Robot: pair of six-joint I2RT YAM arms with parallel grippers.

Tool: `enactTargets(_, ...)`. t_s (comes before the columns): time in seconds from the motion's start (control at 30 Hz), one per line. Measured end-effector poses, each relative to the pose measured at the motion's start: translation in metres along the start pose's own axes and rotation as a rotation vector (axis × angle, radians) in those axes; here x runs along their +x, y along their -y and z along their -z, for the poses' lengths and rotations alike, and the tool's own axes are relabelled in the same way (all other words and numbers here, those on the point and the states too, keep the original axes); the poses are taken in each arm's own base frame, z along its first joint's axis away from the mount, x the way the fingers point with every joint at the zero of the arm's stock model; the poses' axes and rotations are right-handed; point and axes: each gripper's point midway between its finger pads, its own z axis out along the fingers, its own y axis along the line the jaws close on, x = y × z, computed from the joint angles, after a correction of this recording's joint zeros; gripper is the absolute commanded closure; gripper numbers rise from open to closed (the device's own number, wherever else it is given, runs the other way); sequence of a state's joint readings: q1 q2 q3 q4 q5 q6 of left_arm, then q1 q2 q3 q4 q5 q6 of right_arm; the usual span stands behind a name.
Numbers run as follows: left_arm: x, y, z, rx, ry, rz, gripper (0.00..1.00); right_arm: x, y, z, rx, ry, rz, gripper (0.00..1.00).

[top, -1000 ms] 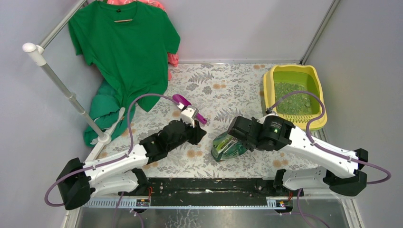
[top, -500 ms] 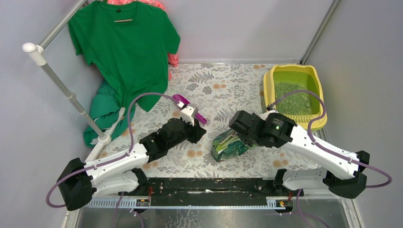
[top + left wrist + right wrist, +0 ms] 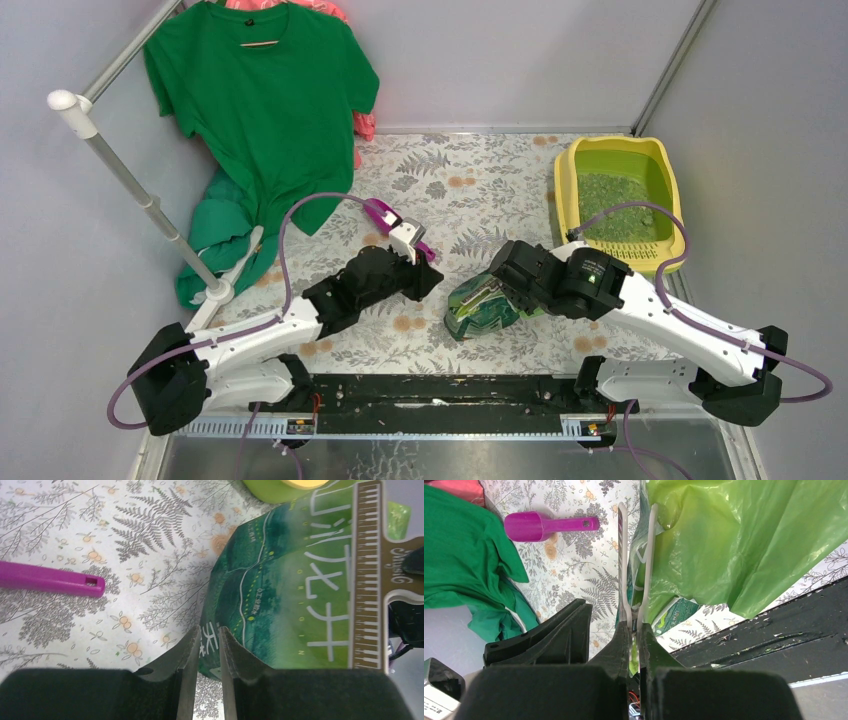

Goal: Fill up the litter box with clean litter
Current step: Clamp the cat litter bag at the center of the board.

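Here, my left tool [image 3: 206, 632] stands narrowly parted, gripping nothing, near the purple scoop [image 3: 50, 578] on the bench [image 3: 450, 180]. The green bag [image 3: 290, 595] lies just ahead. My right tool [image 3: 633, 625] pinches the bag's clip [image 3: 623, 570]. Far right, the yellow litter box [image 3: 563, 185] holds green litter [image 3: 625, 225].

The box [image 3: 562, 185] is smooth yellow plastic holding grainy litter [image 3: 605, 188], the bag [image 3: 280, 595] glossy printed film, thin and crinkled in places, with a smooth hard clip [image 3: 367, 580], the scoop [image 3: 541, 526] shiny purple plastic, the tablecloth [image 3: 470, 180] matt, the shirt [image 3: 265, 110] soft cloth.
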State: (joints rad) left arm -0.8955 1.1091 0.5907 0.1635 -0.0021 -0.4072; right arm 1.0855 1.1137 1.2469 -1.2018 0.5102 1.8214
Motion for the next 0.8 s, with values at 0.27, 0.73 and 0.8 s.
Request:
enactTargets(0.27, 0.0, 0.012, -0.009, 0.072, 0.001, -0.013, 0.74, 0.001, 0.0, 0.0, -0.004, -0.005, -0.013, 1.0)
enactTargets(0.73, 0.017, 0.025, -0.028, 0.169, -0.06, -0.023, 0.76, 0.011, 0.021, -0.008, 0.023, -0.059, -0.034, 1.0)
enactTargets(0.8, 0.017, 0.027, -0.028, 0.178, -0.059, -0.023, 0.76, 0.012, 0.022, -0.009, 0.024, -0.066, -0.039, 1.0)
